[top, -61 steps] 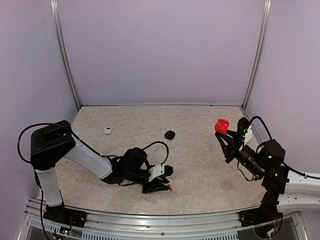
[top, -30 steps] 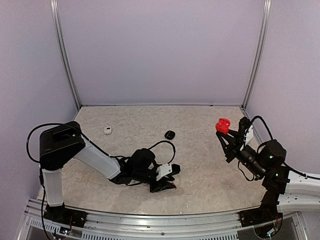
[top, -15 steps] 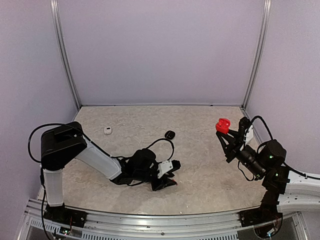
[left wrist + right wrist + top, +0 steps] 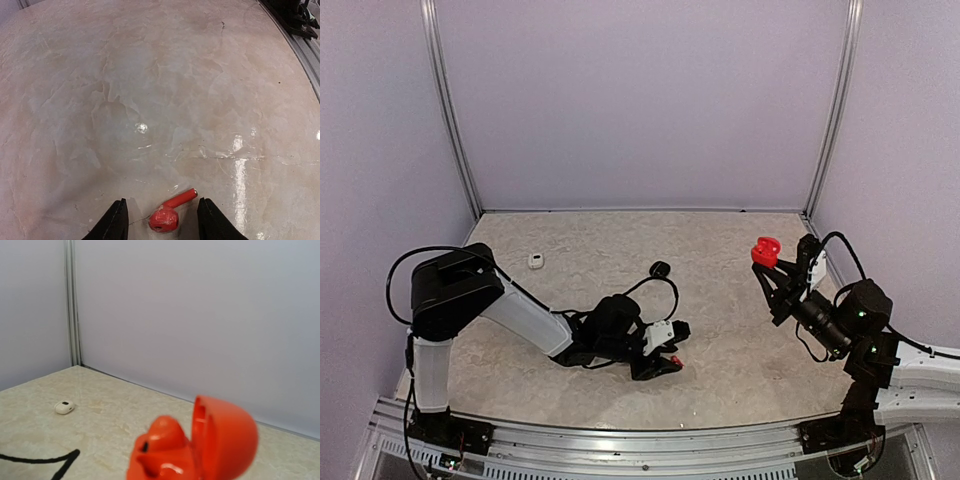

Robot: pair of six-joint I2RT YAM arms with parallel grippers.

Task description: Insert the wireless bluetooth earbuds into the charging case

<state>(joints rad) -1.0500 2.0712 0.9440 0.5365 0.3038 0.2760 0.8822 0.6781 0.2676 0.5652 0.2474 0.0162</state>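
Observation:
A red earbud (image 4: pixel 172 212) lies on the marble tabletop, stem pointing up-right. My left gripper (image 4: pixel 161 201) sits low over it, open, with a black finger (image 4: pixel 116 220) on either side and a gap between each finger and the earbud. In the top view this earbud (image 4: pixel 674 362) shows at the tip of the left gripper (image 4: pixel 665 360), near the table's front. My right gripper (image 4: pixel 770 268) is raised at the right and shut on the red charging case (image 4: pixel 764 250). The case (image 4: pixel 195 445) has its lid open, and a red earbud sits in one socket.
A small white case (image 4: pixel 536 261) lies at the back left, also visible as the white case (image 4: pixel 64 407) in the right wrist view. A black case (image 4: pixel 660 268) sits mid-table, with the left arm's black cable (image 4: pixel 650 290) looping near it. Walls close in the back and both sides.
My left gripper has slid right along the front of the table and spread its jaws; the red earbud now lies free between them. The right arm and its case have barely moved.

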